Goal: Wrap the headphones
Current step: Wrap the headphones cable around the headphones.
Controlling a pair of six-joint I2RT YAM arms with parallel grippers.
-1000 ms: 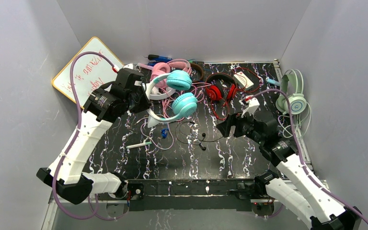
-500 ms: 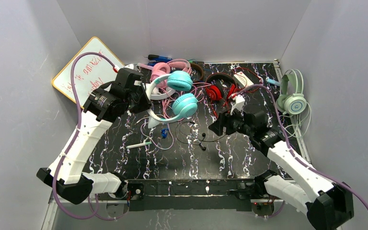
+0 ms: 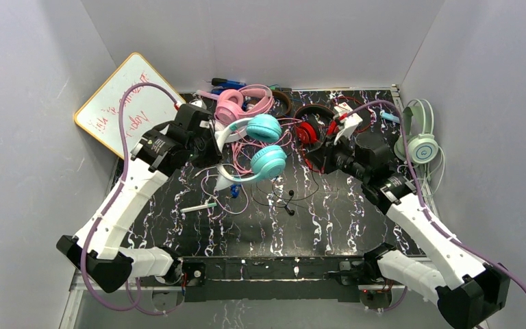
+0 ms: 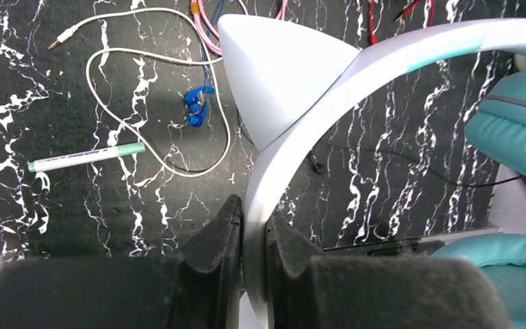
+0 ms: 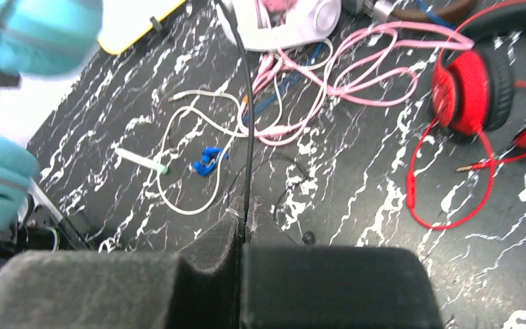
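My left gripper (image 4: pixel 253 219) is shut on the white headband (image 4: pixel 301 116) of the teal headphones (image 3: pixel 264 144). It holds them lifted over the black marbled table (image 3: pixel 342 219), left of centre. My right gripper (image 5: pixel 246 205) is shut on a thin black cord (image 5: pixel 248 103) that runs taut up and away from its jaws. In the top view the right gripper (image 3: pixel 318 159) hovers just right of the teal cups. Pink headphones (image 3: pixel 236 103), red headphones (image 3: pixel 311 130) and brown headphones (image 3: pixel 284 103) lie at the back. Mint green headphones (image 3: pixel 421 144) rest at the right edge.
A whiteboard (image 3: pixel 120 103) leans at the back left. A marker pen (image 4: pixel 85 156), a pair of blue earbuds (image 4: pixel 195 110) and a loose white cable (image 4: pixel 157 130) lie under the left gripper. Pink cords (image 5: pixel 356 62) and a red cord (image 5: pixel 445 205) tangle mid-table.
The right gripper has gone from open to shut on the black cord and moved toward the back. The left arm has come down a little with the teal headphones.
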